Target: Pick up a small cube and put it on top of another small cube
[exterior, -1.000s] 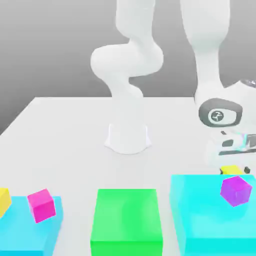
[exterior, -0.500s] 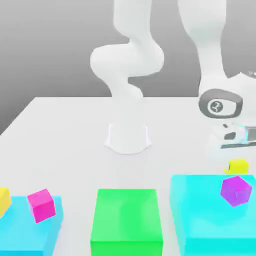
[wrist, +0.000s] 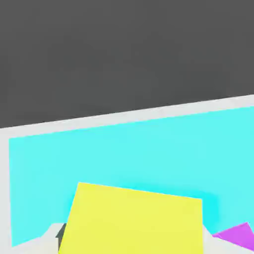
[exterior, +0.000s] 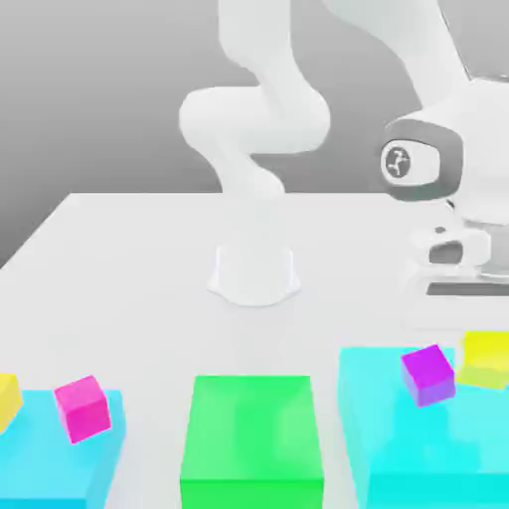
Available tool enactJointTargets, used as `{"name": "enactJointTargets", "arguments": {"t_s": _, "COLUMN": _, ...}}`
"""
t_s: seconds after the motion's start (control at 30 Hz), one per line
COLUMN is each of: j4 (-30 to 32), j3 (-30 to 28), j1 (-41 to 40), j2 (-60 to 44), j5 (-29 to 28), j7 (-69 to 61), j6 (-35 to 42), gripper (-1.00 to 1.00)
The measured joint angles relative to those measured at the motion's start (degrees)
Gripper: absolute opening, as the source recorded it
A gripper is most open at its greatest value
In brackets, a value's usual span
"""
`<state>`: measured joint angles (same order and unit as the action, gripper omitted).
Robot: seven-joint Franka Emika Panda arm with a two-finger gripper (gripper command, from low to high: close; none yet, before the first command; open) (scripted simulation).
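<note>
Yellow cube: over the big cyan block at the exterior view's right, just beside a purple cube.
Hand view: yellow cube large and near, cyan block behind it, a purple corner beside it.
Gripper: whether it is open or holding the cube, cannot tell.
Far left: pink cube on another cyan block, a second yellow cube at the edge.
Middle: green block.

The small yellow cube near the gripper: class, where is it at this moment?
In the exterior view the small yellow cube sits at the far right, below the arm's hand, beside the purple cube and over the large cyan block.
</note>
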<state>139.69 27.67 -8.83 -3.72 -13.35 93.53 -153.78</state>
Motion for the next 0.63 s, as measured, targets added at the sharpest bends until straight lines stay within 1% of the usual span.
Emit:
{"name": "enactJointTargets", "arguments": {"t_s": 0.1, "j4": -1.43, "j3": -3.32, "j1": -7.33, "j2": 1.21, "j5": 2.4, "j7": -0.35, "j6": 3.27, "gripper": -1.0}}
{"name": "enactJointTargets", "arguments": {"t_s": 0.37, "j4": 0.24, "j3": -13.31, "j1": -28.61, "j2": 5.56, "j5": 12.57, "j7": 1.41, "j6": 14.45, "gripper": -1.0}}
{"name": "enactJointTargets", "arguments": {"t_s": 0.43, "j4": 0.67, "j3": -13.93, "j1": -31.9, "j2": 4.29, "j5": 13.21, "j7": 1.92, "j6": 13.61, "gripper": -1.0}}
{"name": "enactJointTargets", "arguments": {"t_s": 0.47, "j4": 1.04, "j3": -13.49, "j1": -33.3, "j2": 2.71, "j5": 12.75, "j7": 2.42, "j6": 11.84, "gripper": -1.0}}
{"name": "enactJointTargets", "arguments": {"t_s": 0.5, "j4": 1.44, "j3": -12.98, "j1": -32.79, "j2": 0.88, "j5": 11.95, "j7": 3.08, "j6": 9.76, "gripper": -1.0}}
{"name": "enactJointTargets", "arguments": {"t_s": 0.53, "j4": 1.84, "j3": -12.81, "j1": -32.07, "j2": -0.94, "j5": 11.11, "j7": 3.72, "j6": 7.64, "gripper": 1.0}}
{"name": "enactJointTargets", "arguments": {"t_s": 0.63, "j4": 1.84, "j3": -12.81, "j1": -32.04, "j2": -0.94, "j5": 11.12, "j7": 3.72, "j6": 7.64, "gripper": 1.0}}
